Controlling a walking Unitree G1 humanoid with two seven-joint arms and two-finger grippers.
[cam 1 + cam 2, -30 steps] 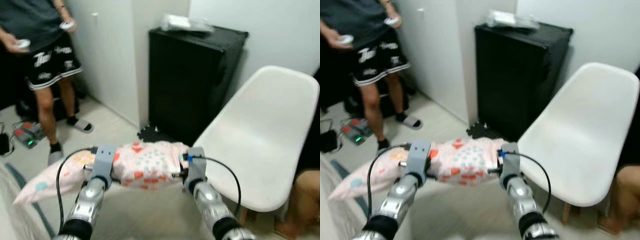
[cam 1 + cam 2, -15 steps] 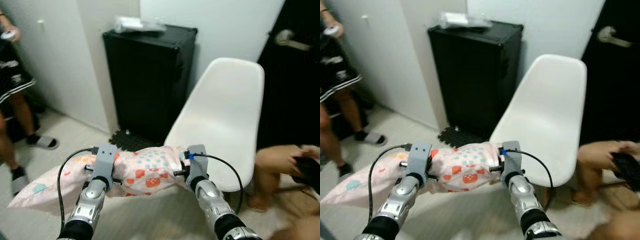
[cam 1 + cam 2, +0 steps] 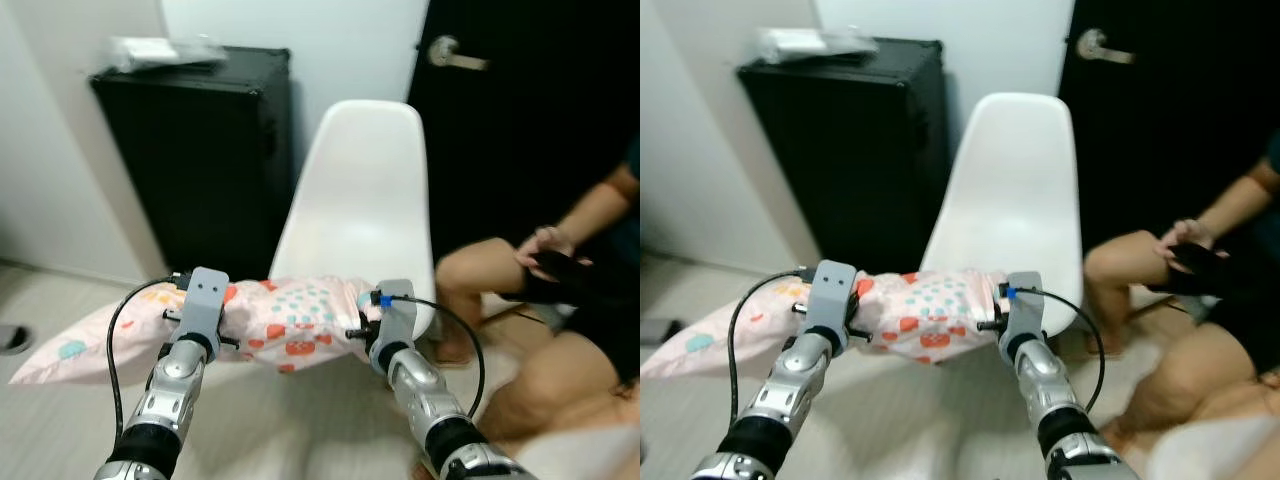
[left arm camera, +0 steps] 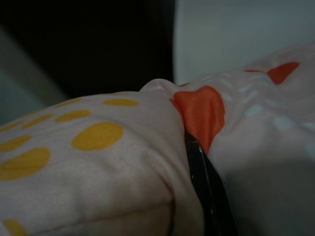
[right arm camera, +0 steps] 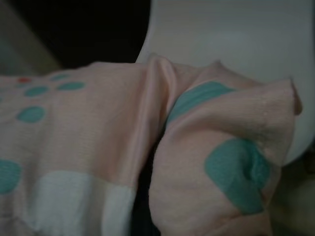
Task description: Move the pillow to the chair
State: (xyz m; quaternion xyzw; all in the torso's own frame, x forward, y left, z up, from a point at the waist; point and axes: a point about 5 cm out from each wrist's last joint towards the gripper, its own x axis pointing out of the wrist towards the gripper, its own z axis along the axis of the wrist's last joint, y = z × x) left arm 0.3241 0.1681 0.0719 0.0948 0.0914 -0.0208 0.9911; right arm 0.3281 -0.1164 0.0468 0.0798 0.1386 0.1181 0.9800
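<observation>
Facing one white chair point(image 3: 365, 200) at 12 o'clock, the left gripper point(image 3: 215, 318) and right gripper point(image 3: 372, 322) hold one pink pillow point(image 3: 290, 322) between them. Wrist views: fabric bunches around clenched fingers point(image 4: 204, 191).

The pale tiled floor point(image 3: 60, 430) carries a white moulded plastic chair point(image 3: 355, 215), a tall black cabinet point(image 3: 200, 165) beside it, and a seated person's bare foot point(image 3: 452, 350).
</observation>
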